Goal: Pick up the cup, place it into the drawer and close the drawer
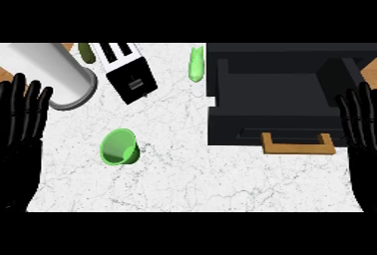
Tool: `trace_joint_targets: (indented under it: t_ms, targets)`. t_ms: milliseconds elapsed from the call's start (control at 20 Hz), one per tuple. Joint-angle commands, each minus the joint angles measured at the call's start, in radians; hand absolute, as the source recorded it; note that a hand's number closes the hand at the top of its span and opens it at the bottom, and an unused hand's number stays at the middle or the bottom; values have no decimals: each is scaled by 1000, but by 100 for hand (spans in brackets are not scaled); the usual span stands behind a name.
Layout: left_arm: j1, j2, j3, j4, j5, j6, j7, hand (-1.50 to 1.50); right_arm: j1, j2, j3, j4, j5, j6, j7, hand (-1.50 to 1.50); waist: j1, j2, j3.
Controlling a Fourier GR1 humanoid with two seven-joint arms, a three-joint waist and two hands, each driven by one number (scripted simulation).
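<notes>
While both hands rest open, fingers straight and slightly spread, nothing is held. The cup point(119, 146) sits on the counter point(221, 184) to the right of the left hand point(22, 117), apart from it, and far left of the right hand point(359, 122). The drawer point(236, 124) stands open just left of the right hand. A sideways reach could knock the cup over or send it rolling; a high release over the drawer might bounce it out.

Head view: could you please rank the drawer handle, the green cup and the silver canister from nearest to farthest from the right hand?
From the right hand:
1. Drawer handle, close by, lower right.
2. Green cup, left of centre.
3. Silver canister, far upper left.
</notes>
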Motion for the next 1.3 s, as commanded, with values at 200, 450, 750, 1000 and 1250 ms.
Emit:
trace_joint_targets:
  t_ms: [200,450,750,1000,1250]
  targets:
    - [-33,147,-31,35,321,-364,-58,-150,-53,25,38,30,8,5,-52,-150,-21,17,-43]
    - [33,180,34,234,583,-474,49,-150,-92,-41,54,77,-54,99,82,-150,-18,20,-42]
    - [-137,229,110,526,595,-591,12,-150,-115,-34,36,142,-71,127,51,-150,-27,15,-41]
    - [-140,190,91,700,427,-651,-108,-150,-208,-37,-12,200,-77,117,49,-150,-26,15,-41]
    - [-181,241,150,939,317,-741,-275,-150,-215,-54,-10,148,-82,134,104,-150,-29,15,-41]
